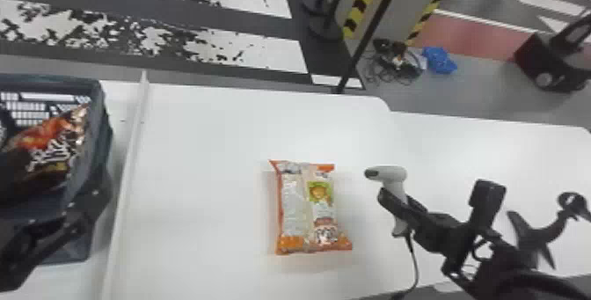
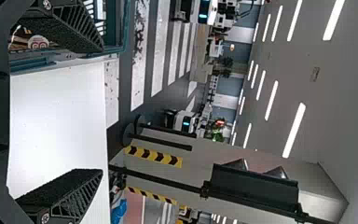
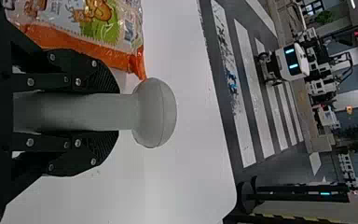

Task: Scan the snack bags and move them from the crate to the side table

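In the head view my left gripper (image 1: pixel 83 206) is beside the crate (image 1: pixel 103 145) at the left edge; in the left wrist view the same gripper (image 2: pixel 100 109) has its fingers wide apart, nothing between them. A dark snack bag (image 1: pixel 57 149) with red and orange print lies in the crate. An orange and white snack bag (image 1: pixel 308 206) lies flat on the table. To its right, my right gripper (image 1: pixel 398 209) is shut on the handle of the grey scanner (image 1: pixel 391 173). The right wrist view shows the gripper (image 3: pixel 112 112) clamped around the scanner (image 3: pixel 154 113), near the orange-edged bag (image 3: pixel 98 28).
A raised white strip (image 1: pixel 127 167) runs between the crate and the middle of the white table (image 1: pixel 211 145). The scanner's cable (image 1: pixel 415 264) hangs down beneath the right gripper. Beyond the table's far edge stands a black pole (image 1: pixel 373 31).
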Robot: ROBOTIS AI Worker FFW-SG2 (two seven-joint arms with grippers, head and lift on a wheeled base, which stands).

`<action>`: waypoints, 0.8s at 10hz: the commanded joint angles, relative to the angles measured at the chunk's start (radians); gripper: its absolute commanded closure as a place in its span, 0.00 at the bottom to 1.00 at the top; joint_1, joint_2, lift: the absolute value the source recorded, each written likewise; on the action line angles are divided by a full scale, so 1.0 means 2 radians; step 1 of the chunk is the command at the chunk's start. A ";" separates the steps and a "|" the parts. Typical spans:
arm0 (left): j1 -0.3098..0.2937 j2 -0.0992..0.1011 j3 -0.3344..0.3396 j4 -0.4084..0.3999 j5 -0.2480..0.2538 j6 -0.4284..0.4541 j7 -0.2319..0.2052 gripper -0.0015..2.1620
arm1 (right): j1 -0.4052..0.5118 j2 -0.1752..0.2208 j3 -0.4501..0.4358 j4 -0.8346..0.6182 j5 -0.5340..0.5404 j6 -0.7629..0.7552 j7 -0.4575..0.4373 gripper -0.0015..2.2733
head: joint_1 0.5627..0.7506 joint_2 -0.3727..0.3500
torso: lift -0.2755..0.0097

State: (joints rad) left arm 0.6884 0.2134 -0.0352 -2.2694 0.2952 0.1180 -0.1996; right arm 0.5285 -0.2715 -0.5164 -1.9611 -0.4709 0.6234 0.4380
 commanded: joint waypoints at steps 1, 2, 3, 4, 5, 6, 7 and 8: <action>-0.001 0.001 0.000 -0.003 0.004 0.000 0.000 0.04 | 0.000 0.011 0.004 -0.043 -0.008 0.042 -0.003 0.98 | 0.70 0.03 | 0.66; -0.001 0.001 0.000 -0.004 0.005 0.000 0.000 0.04 | -0.001 0.015 0.010 -0.061 -0.011 0.062 -0.008 0.98 | 0.70 0.03 | 0.66; 0.001 0.002 0.000 -0.004 0.007 0.000 -0.002 0.04 | -0.004 0.018 0.024 -0.069 -0.010 0.068 -0.013 0.98 | 0.70 0.04 | 0.66; 0.002 0.001 0.002 -0.005 0.010 0.000 -0.004 0.04 | -0.009 0.019 0.034 -0.068 -0.008 0.068 -0.016 0.98 | 0.70 0.07 | 0.66; 0.005 0.001 0.004 -0.005 0.010 0.000 -0.006 0.04 | -0.015 0.025 0.049 -0.066 -0.002 0.070 -0.018 0.98 | 0.70 0.10 | 0.66; 0.006 0.001 0.005 -0.005 0.010 0.000 -0.007 0.04 | -0.022 0.026 0.064 -0.062 0.004 0.070 -0.024 0.98 | 0.70 0.12 | 0.66; 0.009 0.001 0.005 -0.006 0.010 0.000 -0.007 0.04 | -0.027 0.026 0.072 -0.058 0.009 0.070 -0.026 0.98 | 0.70 0.15 | 0.66; 0.012 0.000 0.008 -0.007 0.010 0.000 -0.008 0.04 | -0.027 0.026 0.079 -0.056 0.015 0.070 -0.025 0.98 | 0.70 0.17 | 0.66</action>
State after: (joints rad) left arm 0.7085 0.2151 -0.0214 -2.2822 0.3145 0.1190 -0.2143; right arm 0.4754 -0.2195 -0.3674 -2.0760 -0.4476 0.7632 0.3877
